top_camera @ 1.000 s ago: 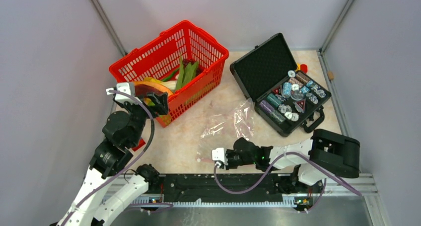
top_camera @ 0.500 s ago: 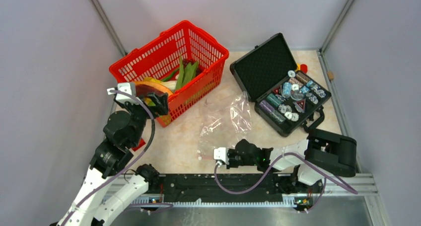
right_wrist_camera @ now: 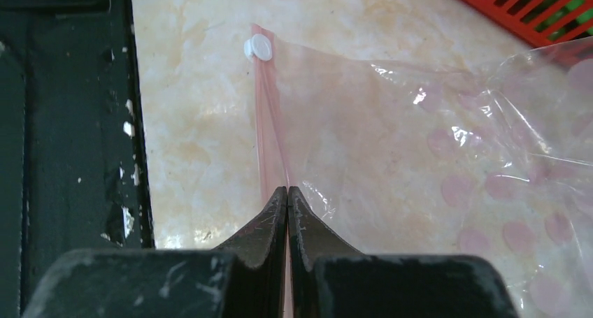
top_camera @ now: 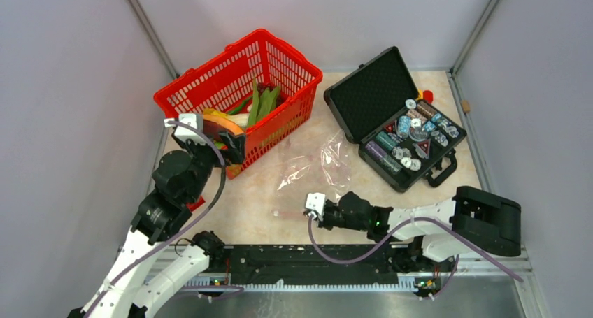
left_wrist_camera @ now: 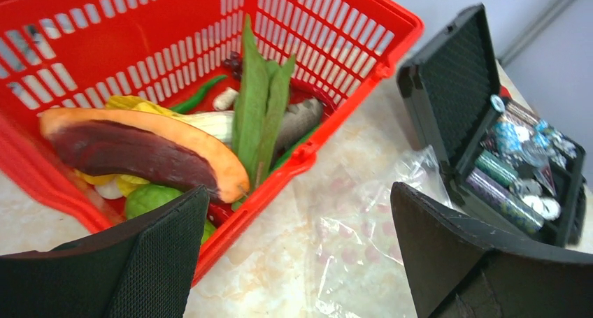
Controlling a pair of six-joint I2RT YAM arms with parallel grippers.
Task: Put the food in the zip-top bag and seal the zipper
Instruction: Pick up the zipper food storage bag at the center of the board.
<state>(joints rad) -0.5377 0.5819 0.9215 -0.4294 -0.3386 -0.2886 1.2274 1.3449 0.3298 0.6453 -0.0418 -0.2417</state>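
My right gripper [right_wrist_camera: 287,196] is pinched tight on the pink zipper [right_wrist_camera: 270,122] of the clear bag [right_wrist_camera: 419,143]. Its two fingers are pressed together, and the pink strip is caught between them. A little white slider [right_wrist_camera: 259,47] sits at the far end of the strip. The bag has pale pink dots on it. It lies crinkled on the table [top_camera: 252,199], between the red basket [left_wrist_camera: 402,24] and the black case [left_wrist_camera: 447,87].

My left gripper [left_wrist_camera: 299,192] is open wide and holds nothing. It hangs above the near corner of the basket, with one finger over the basket and one over the table.

All the toy food I can see is inside the basket. An orange curved piece [left_wrist_camera: 140,140] with a dark red side lies on top, close to my left gripper. Long green pods [left_wrist_camera: 255,101] lie just behind it and point at the far wall. A green round fruit [left_wrist_camera: 150,198] peeks out from under the orange piece. A yellow piece [left_wrist_camera: 133,103] shows just behind it.

The black case is open, and rows of chips [left_wrist_camera: 517,157] sit in its bottom half.
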